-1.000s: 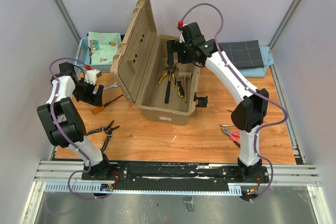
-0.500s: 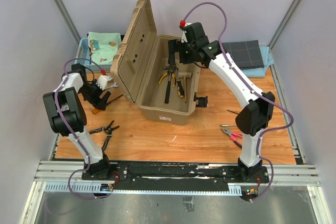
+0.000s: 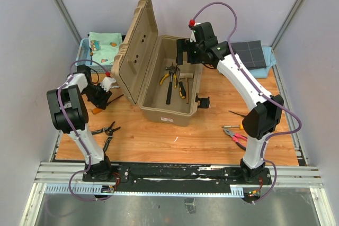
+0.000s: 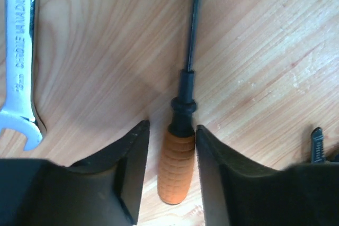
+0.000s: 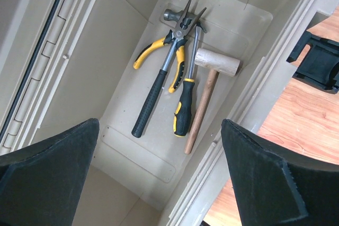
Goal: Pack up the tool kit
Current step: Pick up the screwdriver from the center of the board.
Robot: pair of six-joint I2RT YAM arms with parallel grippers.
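Note:
The tan toolbox (image 3: 168, 114) stands open in the middle, its lid (image 3: 135, 51) upright on the left. Inside lie a black-handled hammer (image 5: 153, 93), yellow pliers (image 5: 159, 51), a yellow-black screwdriver (image 5: 184, 107) and a wooden mallet (image 5: 214, 67). My right gripper (image 3: 185, 59) hovers wide open and empty above the box's far end (image 5: 160, 123). An orange-handled screwdriver (image 4: 176, 165) lies on the table left of the box (image 3: 98, 110). My left gripper (image 4: 172, 126) is low over it (image 3: 100, 101), its jaws straddling the handle. The right finger is against the handle; a narrow gap shows at the left finger.
A silver wrench (image 4: 18, 62) lies just behind the screwdriver. Black pliers (image 3: 106, 129) sit near the left front, red-handled pliers (image 3: 233, 135) and a thin screwdriver (image 3: 237, 113) at the right. A blue basket (image 3: 100, 46) and a dark cloth (image 3: 242, 54) stand at the back.
My left gripper dropped down over the orange screwdriver and its jaws narrowed around the handle. The right gripper drifted slightly right and back above the box, staying open.

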